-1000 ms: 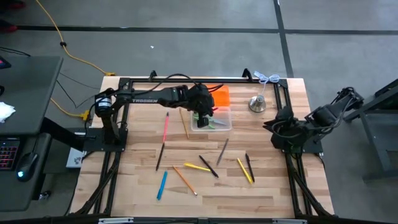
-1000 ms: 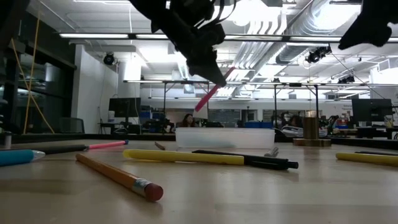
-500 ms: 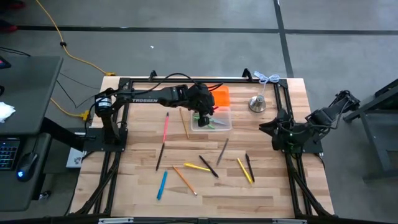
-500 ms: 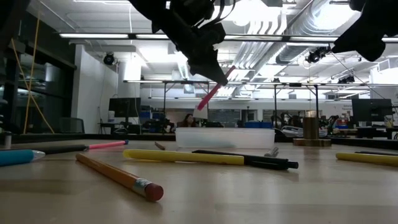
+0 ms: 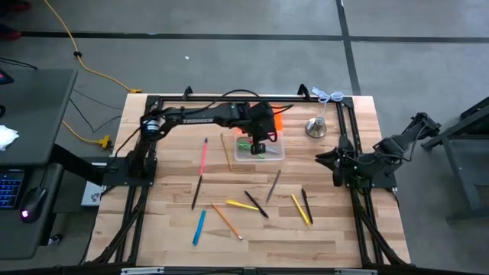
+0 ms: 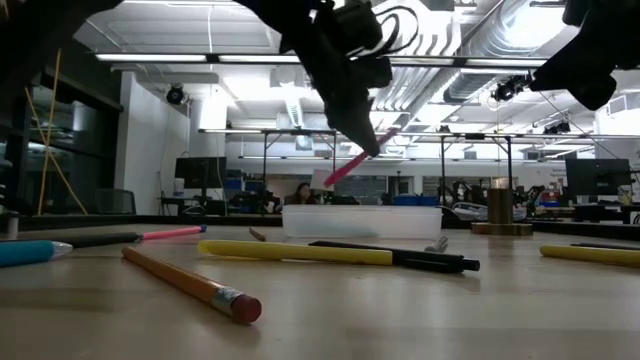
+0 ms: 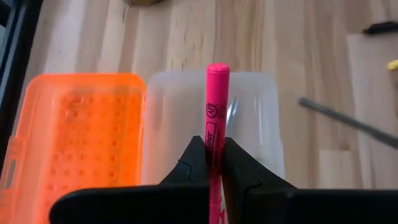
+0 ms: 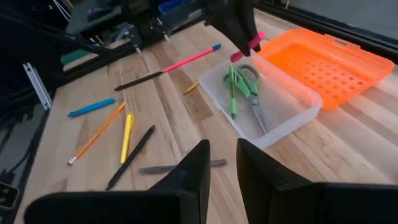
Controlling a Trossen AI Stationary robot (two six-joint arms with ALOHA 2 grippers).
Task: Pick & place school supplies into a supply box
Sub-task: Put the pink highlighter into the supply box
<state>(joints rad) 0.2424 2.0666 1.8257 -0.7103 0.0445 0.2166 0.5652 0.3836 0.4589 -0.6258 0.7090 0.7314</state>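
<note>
A: Listing item one: pink marker (image 7: 217, 106), pinched between the pressed-together jaws of the left gripper (image 7: 213, 163), hanging above the supply box (image 7: 255, 124).

B: Long axis?

A: Marker runs straight out ahead of the jaws and along the tub's length; in the low view it tilts tip-down toward the tub. The orange lid (image 7: 74, 134) lies just beside the tub, touching along one side.

B: Contents so far?

A: Green-handled scissors (image 8: 249, 84) and a green pen (image 8: 232, 93), both lying lengthwise inside.

B: Item two?

A: Right gripper (image 8: 221, 163), jaws slightly spread, holding nothing, waiting at the right edge of the surface (image 5: 336, 229), well apart from the tub.

B: Loose stock?

A: Pink pencil (image 5: 204, 155), blue pen (image 5: 199, 226), orange pencil (image 5: 227, 221), yellow pens and dark pens, all scattered on the surface. Several lie nearer the right arm.

B: Next move?

A: Likely a lowering and release; the marker sits over the tub already, aligned with it.
</note>
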